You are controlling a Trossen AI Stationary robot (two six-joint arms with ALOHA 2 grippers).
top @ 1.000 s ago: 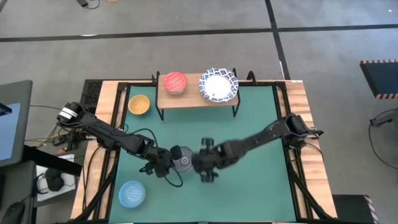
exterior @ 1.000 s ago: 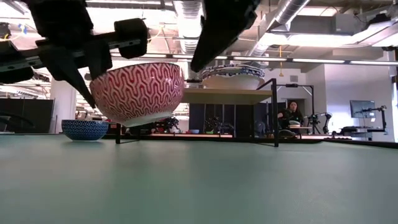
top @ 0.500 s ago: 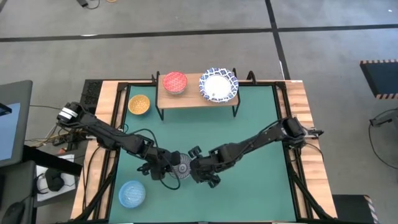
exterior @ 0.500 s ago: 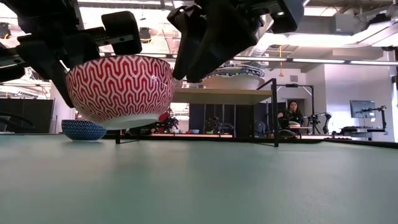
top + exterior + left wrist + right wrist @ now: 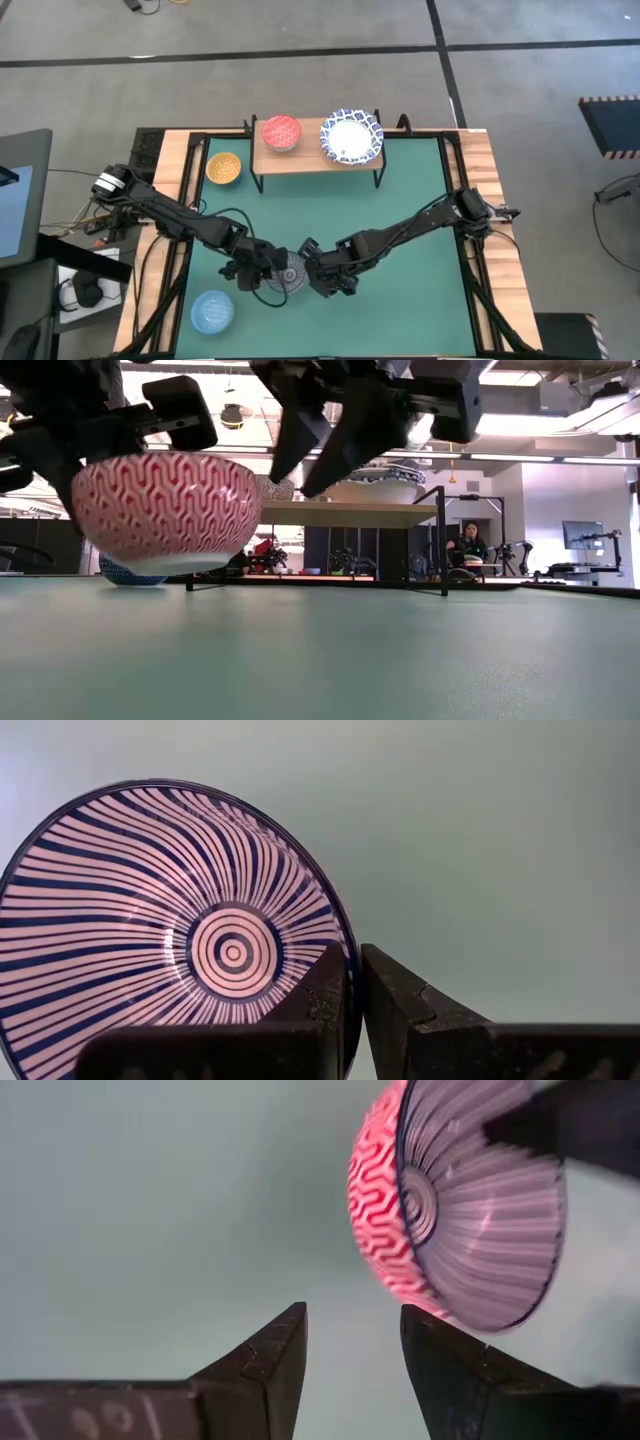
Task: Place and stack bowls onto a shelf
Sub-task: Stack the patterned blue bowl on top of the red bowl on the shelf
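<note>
Patterned bowl [image 5: 165, 510] is hanging above the table, rim pinched by left gripper [image 5: 355, 1005]; right gripper [image 5: 352, 1342] is waiting beside it, jaws open, probably for handover.

left gripper [image 5: 262, 272] on grey-patterned bowl [image 5: 290, 273] | right gripper [image 5: 312, 270] beside it

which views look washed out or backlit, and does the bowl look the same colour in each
Low view: bright ceiling lights behind leave both grippers as dark silhouettes, while the red zigzag-patterned bowl stays clearly lit. Left wrist view: its striped inside reads pinkish with dark blue lines, the green table pale and washed out. High view: the same bowl looks grey.
</note>
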